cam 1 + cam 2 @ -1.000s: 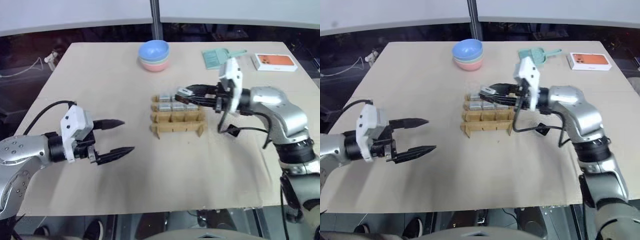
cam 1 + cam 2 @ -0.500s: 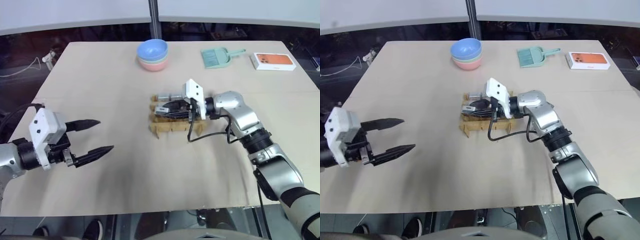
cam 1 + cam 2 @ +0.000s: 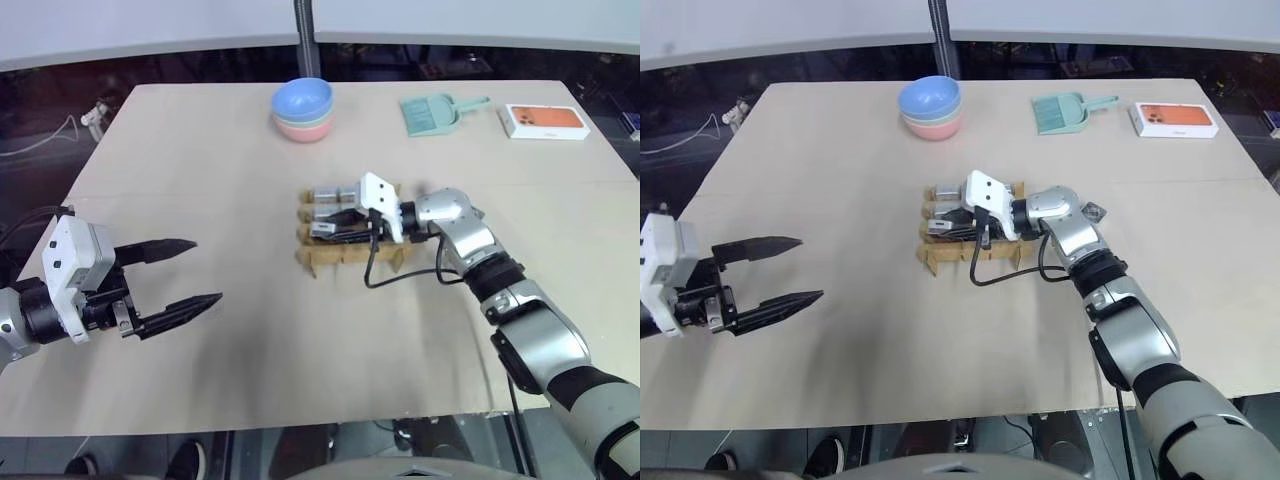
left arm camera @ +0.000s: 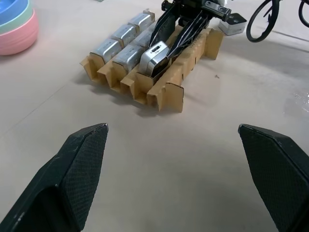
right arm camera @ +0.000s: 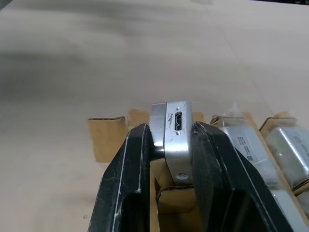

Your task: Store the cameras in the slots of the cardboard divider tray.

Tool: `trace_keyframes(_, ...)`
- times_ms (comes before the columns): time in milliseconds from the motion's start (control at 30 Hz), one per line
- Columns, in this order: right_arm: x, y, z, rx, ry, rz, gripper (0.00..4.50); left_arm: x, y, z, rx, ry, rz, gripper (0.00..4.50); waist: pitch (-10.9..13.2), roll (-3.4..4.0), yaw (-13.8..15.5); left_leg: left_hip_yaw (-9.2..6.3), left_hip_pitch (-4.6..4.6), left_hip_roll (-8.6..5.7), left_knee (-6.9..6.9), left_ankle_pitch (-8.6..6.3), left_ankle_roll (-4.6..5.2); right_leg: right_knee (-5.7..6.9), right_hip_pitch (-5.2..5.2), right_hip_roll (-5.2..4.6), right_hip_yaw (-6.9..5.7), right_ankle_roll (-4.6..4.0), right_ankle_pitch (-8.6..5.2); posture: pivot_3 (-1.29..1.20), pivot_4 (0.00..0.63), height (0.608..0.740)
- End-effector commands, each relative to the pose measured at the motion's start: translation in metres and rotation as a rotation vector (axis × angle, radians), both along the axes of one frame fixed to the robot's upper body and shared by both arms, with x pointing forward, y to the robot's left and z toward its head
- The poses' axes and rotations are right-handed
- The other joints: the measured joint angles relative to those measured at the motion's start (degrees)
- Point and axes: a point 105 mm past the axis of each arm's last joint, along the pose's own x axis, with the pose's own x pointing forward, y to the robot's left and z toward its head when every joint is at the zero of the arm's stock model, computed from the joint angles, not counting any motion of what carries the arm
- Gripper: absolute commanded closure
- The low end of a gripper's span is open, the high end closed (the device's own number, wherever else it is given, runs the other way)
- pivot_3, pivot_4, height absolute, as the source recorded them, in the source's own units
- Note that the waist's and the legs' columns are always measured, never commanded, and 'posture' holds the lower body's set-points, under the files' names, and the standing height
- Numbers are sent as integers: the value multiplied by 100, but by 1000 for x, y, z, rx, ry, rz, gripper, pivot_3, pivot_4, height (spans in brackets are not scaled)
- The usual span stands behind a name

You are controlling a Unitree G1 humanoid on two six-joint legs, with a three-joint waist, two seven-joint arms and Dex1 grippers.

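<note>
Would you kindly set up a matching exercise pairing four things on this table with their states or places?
Things:
1. left end effector
2. right end effector
3. bowls
4. dustpan

States:
A. stacked at the table's far edge
B. open, holding nothing
C. lying between the bowls and the orange box
D. shut on a camera over the cardboard tray

Pairs: 1-B, 2-D, 3-A, 4-C

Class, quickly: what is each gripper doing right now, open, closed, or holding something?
Left gripper: jaws open, holding nothing.
Right gripper: jaws shut on a camera over the cardboard divider tray.
</note>
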Motion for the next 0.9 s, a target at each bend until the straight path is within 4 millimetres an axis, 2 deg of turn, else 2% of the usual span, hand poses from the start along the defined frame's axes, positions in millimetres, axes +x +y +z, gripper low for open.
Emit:
trace_keyframes(33,-6,6,16,40,40,63,3824,0,0,4,13,-30,-3,0,0,0,-6,-1,0,1,0,0,0,1,0,0,0,0,0,0,150,740)
trace_keyframes(200,0,8,12,22,11,28,3824,2,0,5,12,-37,-2,0,0,0,-52,0,0,1,-1,-1,-2,0,0,-1,0,0,1,0,150,740)
trace_keyframes(267,5,11,20,60,-48,1,2779,2,-1,5,10,-37,-3,0,0,0,-81,0,0,0,-1,-1,-3,0,0,-1,0,0,1,0,150,740)
trace_keyframes(300,7,11,23,74,-57,-10,2441,2,-2,5,8,-38,-4,0,0,1,-94,0,0,0,-1,-1,-3,0,0,-1,0,0,1,0,150,740)
trace_keyframes(433,14,8,27,89,-81,-44,387,2,-3,5,4,-37,-9,0,4,1,-102,-1,0,1,-1,0,-4,4,-1,-1,0,-1,2,0,150,740)
trace_keyframes(467,16,6,31,106,-92,-62,95,2,-4,5,4,-35,-13,0,3,1,-100,-1,0,1,-1,0,-4,4,-2,-1,0,-1,2,0,150,740)
trace_keyframes(567,22,-3,54,208,-120,-121,95,3,-6,5,0,-32,-26,0,6,3,-95,-3,0,1,-1,1,-5,5,-1,-1,0,-1,2,0,150,740)
trace_keyframes(667,16,-17,68,261,-122,-125,95,8,-7,5,-5,-32,-36,0,9,2,-90,-5,-1,0,-1,1,-5,6,-1,-5,-1,-1,2,0,150,740)
trace_keyframes(767,2,-21,62,232,-114,-87,95,11,-7,5,-6,-30,-45,0,8,1,-85,-7,-1,0,-1,0,-5,6,-1,-5,-2,-1,2,0,150,740)
trace_keyframes(900,-11,-12,37,81,-250,-29,95,15,-8,6,-10,-32,-68,0,9,2,-105,-1,0,-1,-2,-1,-3,10,-4,-4,0,0,2,0,150,740)
